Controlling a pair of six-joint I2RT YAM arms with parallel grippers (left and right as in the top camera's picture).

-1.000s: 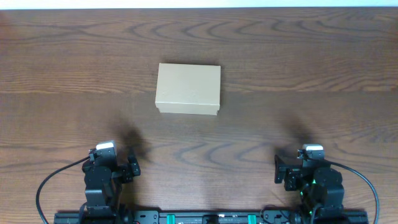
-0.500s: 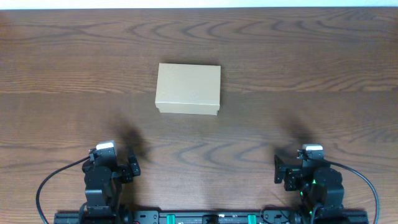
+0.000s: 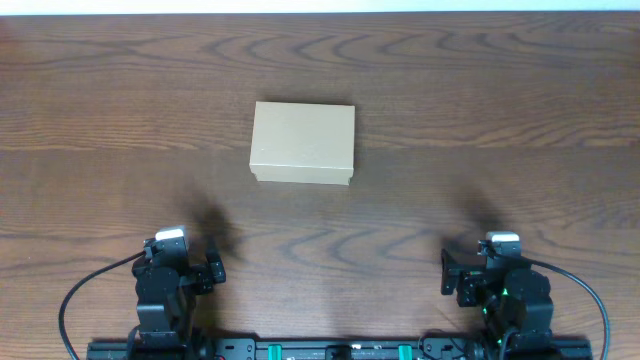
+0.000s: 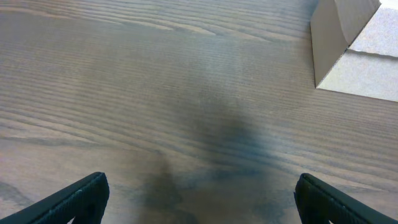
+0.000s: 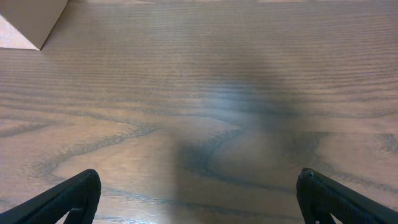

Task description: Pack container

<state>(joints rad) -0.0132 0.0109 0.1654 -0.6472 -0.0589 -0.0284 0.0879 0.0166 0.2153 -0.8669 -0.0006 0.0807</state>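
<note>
The container (image 3: 302, 143), a plain tan-brown cardboard box with its lid shut, sits on the wooden table a little left of the middle. Its near corner shows at the top right of the left wrist view (image 4: 351, 46) and at the top left of the right wrist view (image 5: 28, 22). My left gripper (image 3: 185, 268) is at the front left, open and empty, well short of the box; its fingertips frame bare wood in its wrist view (image 4: 199, 198). My right gripper (image 3: 490, 270) is at the front right, open and empty (image 5: 199, 198). No small items are in view.
The dark wooden table (image 3: 480, 110) spans the whole view, with a pale edge along the far side. The arm bases and a rail with cables (image 3: 330, 350) run along the front edge.
</note>
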